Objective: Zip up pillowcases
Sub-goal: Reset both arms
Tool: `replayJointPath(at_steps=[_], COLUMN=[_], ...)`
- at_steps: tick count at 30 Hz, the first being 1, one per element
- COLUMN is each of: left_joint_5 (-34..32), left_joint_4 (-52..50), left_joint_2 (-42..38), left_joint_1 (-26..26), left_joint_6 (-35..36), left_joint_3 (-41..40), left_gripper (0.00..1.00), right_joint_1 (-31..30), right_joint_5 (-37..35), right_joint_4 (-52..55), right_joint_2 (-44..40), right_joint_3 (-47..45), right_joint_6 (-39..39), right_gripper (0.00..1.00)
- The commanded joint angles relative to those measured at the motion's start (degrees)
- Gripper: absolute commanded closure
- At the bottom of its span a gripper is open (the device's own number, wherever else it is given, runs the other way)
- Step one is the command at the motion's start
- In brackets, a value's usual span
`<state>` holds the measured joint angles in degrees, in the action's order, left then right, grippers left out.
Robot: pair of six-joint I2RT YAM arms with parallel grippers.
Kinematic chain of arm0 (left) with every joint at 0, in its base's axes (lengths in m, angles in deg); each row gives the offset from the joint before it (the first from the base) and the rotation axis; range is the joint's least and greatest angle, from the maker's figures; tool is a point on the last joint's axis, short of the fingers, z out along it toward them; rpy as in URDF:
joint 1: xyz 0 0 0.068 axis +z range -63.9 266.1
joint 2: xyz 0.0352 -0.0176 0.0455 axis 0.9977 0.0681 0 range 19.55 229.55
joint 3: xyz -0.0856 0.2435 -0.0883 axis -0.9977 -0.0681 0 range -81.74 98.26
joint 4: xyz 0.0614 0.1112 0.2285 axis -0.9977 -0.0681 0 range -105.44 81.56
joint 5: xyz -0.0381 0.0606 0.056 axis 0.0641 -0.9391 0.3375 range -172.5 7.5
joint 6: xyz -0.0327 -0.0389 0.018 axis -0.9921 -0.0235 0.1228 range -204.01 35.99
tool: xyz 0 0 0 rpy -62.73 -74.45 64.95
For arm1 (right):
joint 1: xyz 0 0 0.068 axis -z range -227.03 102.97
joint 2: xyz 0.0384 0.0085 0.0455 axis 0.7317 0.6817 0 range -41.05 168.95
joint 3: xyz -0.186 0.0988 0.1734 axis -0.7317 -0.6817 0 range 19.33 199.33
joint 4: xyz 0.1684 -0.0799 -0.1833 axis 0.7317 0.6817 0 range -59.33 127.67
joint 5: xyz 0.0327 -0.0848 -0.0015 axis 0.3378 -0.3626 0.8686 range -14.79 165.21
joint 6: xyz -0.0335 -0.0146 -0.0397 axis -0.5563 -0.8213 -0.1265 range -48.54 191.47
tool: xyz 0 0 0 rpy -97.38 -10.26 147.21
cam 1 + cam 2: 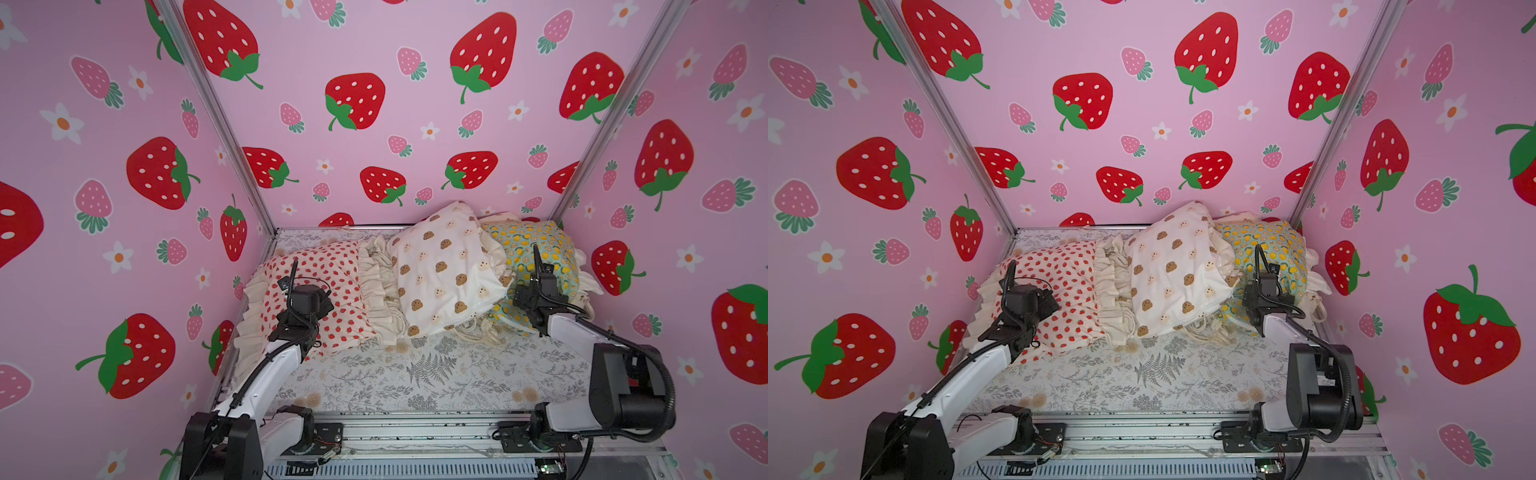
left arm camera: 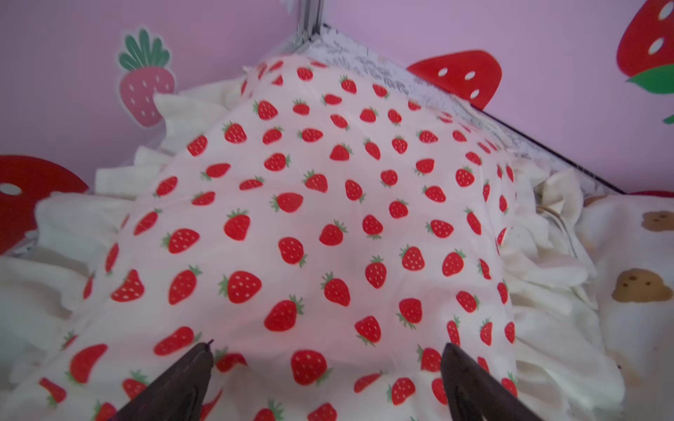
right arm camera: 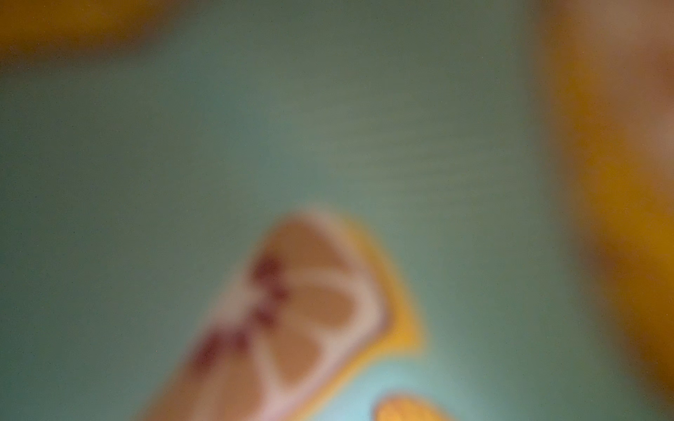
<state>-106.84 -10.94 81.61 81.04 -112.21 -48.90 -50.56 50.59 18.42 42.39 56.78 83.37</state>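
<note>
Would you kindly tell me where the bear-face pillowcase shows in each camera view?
Top view: bear-face pillowcase mid-row.
Top view: mid-row too.
Left wrist: a strip beyond the strawberry pillowcase.
Right wrist: absent; blurred lemon print only.
Shared landmark: the cream ruffle beside it.

Likely a lab test booth, strawberry-print walls (image 1: 374, 62), aluminium frame post (image 1: 222, 124), robot arms (image 1: 270, 374) on rail (image 1: 415, 432).

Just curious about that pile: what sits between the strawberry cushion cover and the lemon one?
The bear-face pillowcase lies between the strawberry pillowcase and the lemon pillowcase, seen in both top views.
</note>
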Motion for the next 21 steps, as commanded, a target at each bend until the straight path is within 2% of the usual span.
replayJointPath(at_steps=[1,4,7,10,12,13,15,18,20,21], left_joint_5=[-6.0,-6.2,-2.0,3.5,5.6,5.8,6.9,7.3,9.1,8.6], left_joint_4=[11.4,22.4,35.5,41.9,46.7,49.1,48.8,56.2,51.9,54.5], left_joint_2=[3.3,8.4,14.7,17.3,19.0,20.4,22.4,27.2,25.4,26.7], left_joint_1=[2.0,2.0,2.5,2.6,2.4,2.5,2.3,2.1,2.1,2.0], left_joint_6=[11.6,17.6,22.7,22.2,23.4,23.6,24.2,25.4,25.2,25.5], left_joint_3=[-3.3,-5.9,-8.2,-8.7,-10.4,-10.9,-9.9,-11.0,-10.4,-10.7], left_gripper=[0.01,0.01,0.01,0.01,0.01,0.01,0.01,0.01,0.01,0.01], right_joint_1=[1.9,2.3,2.7,2.7,2.7,2.7,2.6,0.8,0.8,0.8], right_joint_5=[4.4,7.7,9.4,12.5,13.4,13.6,12.8,9.7,9.7,9.7], right_joint_4=[-10.3,-17.7,-24.0,-40.4,-48.8,-48.3,-34.6,-35.6,-35.6,-35.6], right_joint_2=[3.2,4.3,3.7,3.4,6.4,7.2,5.7,6.9,6.8,6.8], right_joint_3=[-1.6,-3.9,-8.0,-17.1,-19.7,-18.7,-12.9,-12.4,-12.5,-12.5], right_joint_6=[-5.2,-8.3,-8.7,-10.0,-10.4,-10.7,-10.3,-11.6,-11.6,-11.6], right_gripper=[0.01,0.00,0.00,0.00,0.00,0.00,0.00,0.00,0.00,0.00])
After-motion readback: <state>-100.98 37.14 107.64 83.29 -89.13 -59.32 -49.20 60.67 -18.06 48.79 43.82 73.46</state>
